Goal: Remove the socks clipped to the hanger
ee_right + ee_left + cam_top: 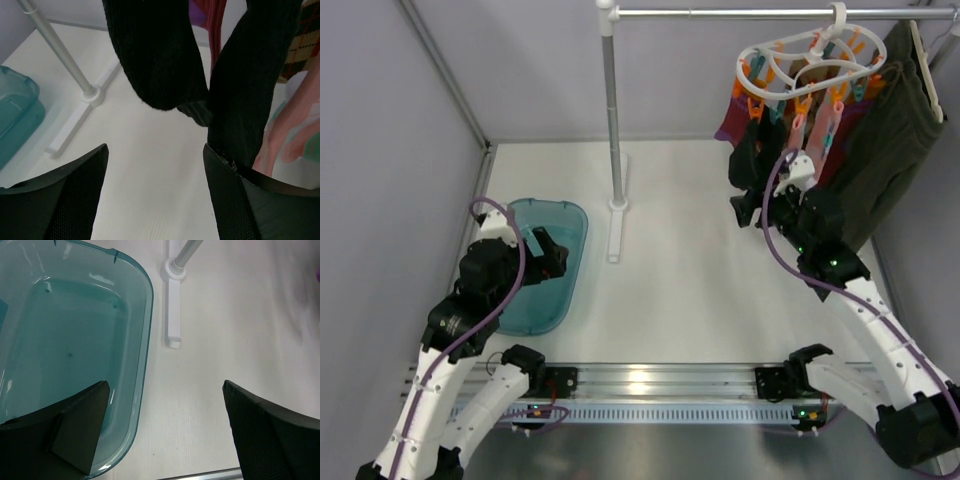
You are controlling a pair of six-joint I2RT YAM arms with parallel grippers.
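Observation:
The white ring hanger (807, 52) hangs from the rail at the back right, with orange and teal pins. Socks are clipped under it: a black sock (748, 152), a maroon one (730, 122) and a pink-and-white one (822, 140). In the right wrist view two black socks (155, 55) (250, 85) hang just ahead, with an argyle sock (306, 47) and a pink sock (295, 135) to the right. My right gripper (752, 197) (155, 165) is open just below the black socks, its right finger against one. My left gripper (552, 255) (165, 410) is open and empty over the basin's rim.
A teal plastic basin (545, 265) (75, 340) lies at the left, nothing in it. The rack's pole (611, 110) and foot (172, 315) (90, 92) stand mid-table. A large dark olive garment (890, 150) hangs right of the hanger.

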